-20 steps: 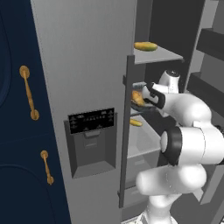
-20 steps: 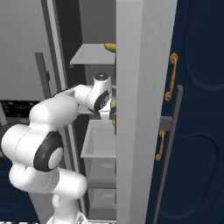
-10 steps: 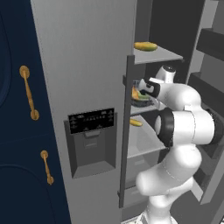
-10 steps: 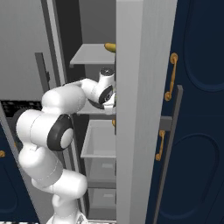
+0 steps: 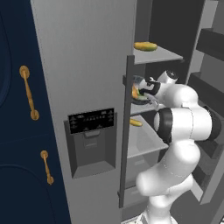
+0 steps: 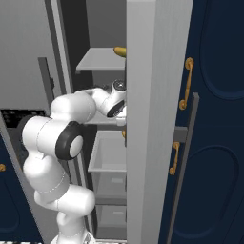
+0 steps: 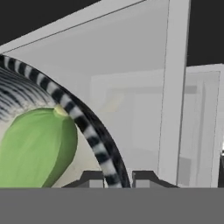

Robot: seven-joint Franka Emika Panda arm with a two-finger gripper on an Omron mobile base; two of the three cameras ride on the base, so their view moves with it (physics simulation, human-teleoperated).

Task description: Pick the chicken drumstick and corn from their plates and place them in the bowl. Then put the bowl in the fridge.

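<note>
My gripper [image 7: 117,177], fingers narrowly parted astride the rim of the bowl [image 7: 94,138], which holds the corn [image 7: 37,148], inside the fridge [image 5: 87,65].

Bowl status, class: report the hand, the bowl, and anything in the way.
Hand inside fridge, fingers astride bowl rim. Corn in bowl. Bowl on middle shelf. Nothing blocking seen.
</note>
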